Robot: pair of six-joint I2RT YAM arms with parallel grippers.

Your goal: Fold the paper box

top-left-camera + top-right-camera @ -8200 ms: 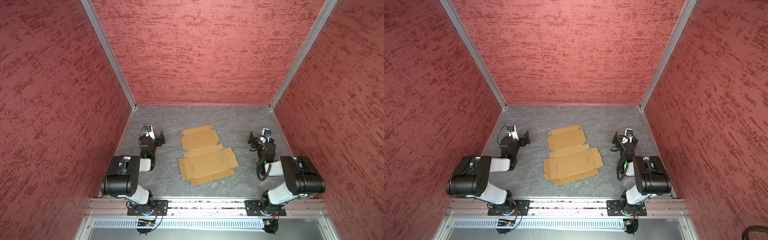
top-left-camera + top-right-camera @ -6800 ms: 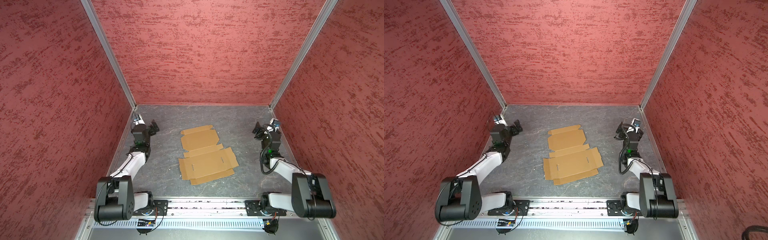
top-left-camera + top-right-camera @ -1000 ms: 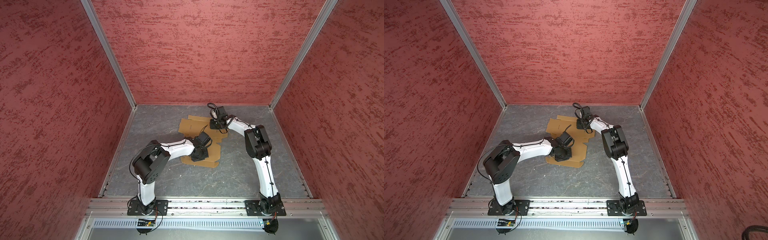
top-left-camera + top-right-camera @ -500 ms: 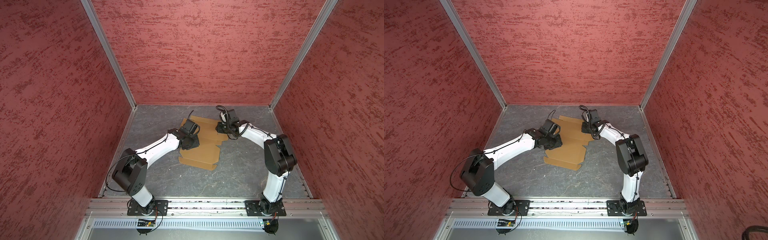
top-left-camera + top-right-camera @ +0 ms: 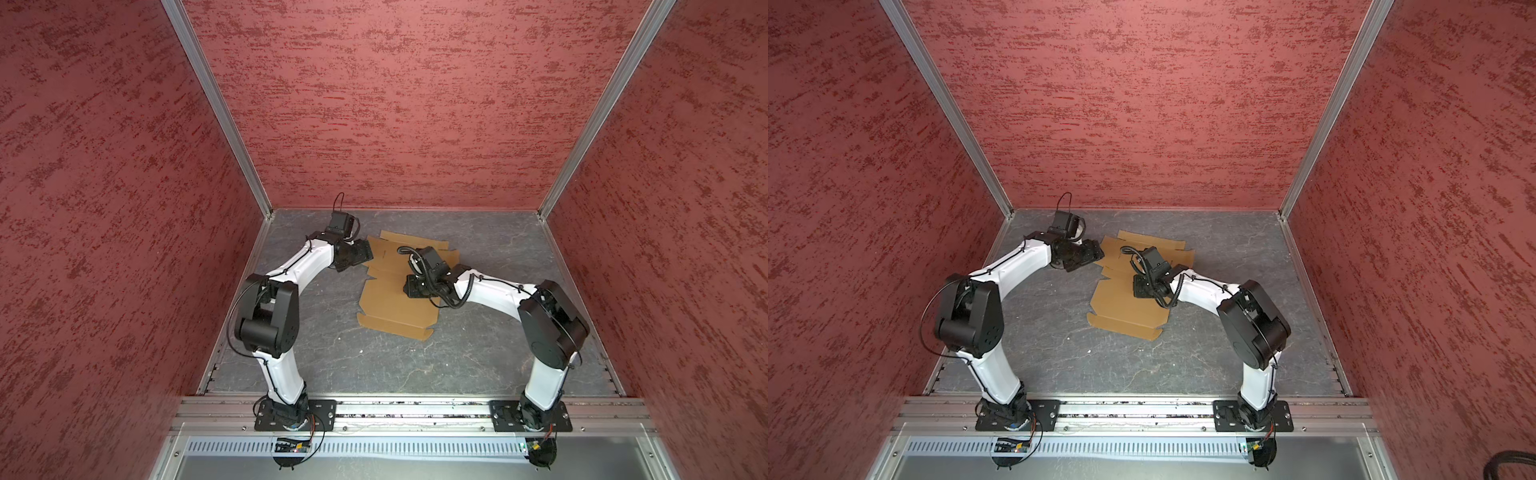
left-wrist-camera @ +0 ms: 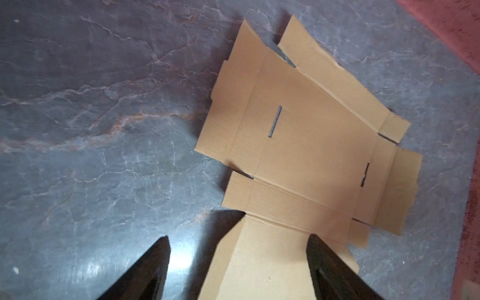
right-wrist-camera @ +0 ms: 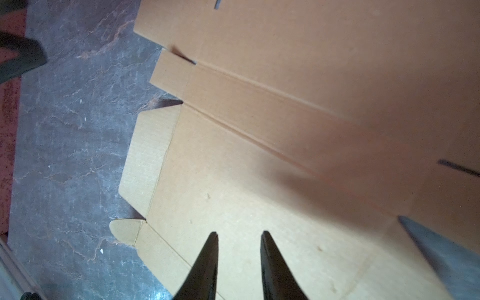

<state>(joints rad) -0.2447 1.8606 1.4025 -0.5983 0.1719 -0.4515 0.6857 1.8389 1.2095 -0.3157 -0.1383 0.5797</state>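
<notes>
Left jaws stood open above the left edge of the box (image 5: 382,307); right jaws — narrowly parted, empty — were above the panel (image 7: 259,194). Gripping near the crease (image 6: 275,219) seemed wisest.

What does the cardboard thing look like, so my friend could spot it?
Find the grey marbled floor inside the red walls. Between the white left arm and white right arm lies a tan cardboard sheet with flaps and thin slots. It is the only brown thing there.

Matt tan cardboard paper box (image 5: 386,307) (unprinted); glossy, stone-veined tabletop (image 5: 374,365).
</notes>
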